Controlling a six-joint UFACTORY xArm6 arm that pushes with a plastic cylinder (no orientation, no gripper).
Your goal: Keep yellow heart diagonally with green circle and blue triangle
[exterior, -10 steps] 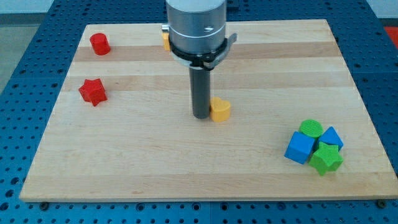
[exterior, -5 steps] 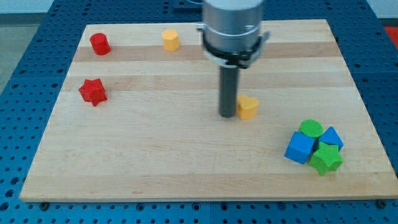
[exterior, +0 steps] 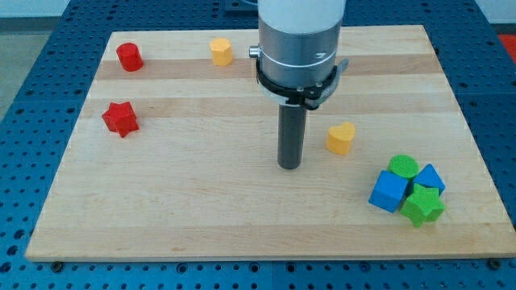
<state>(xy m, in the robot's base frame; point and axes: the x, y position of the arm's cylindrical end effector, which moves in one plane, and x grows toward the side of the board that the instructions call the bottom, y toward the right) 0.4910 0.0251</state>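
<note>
The yellow heart (exterior: 341,138) lies on the wooden board right of centre. My tip (exterior: 289,165) rests on the board to the heart's lower left, a clear gap away from it. The green circle (exterior: 402,167) and the blue triangle (exterior: 430,178) sit in a tight cluster at the view's lower right, with a blue cube (exterior: 389,192) and a green star (exterior: 422,205) touching them. The heart lies up and to the left of that cluster, apart from it.
A red cylinder (exterior: 129,57) and a red star (exterior: 120,118) sit at the view's left. A yellow hexagonal block (exterior: 221,51) sits near the top edge. The board (exterior: 201,209) lies on a blue perforated table.
The yellow heart has moved to the right, toward the cluster. My tip pushed it along, then drew back left and down, and now stands apart from it.
</note>
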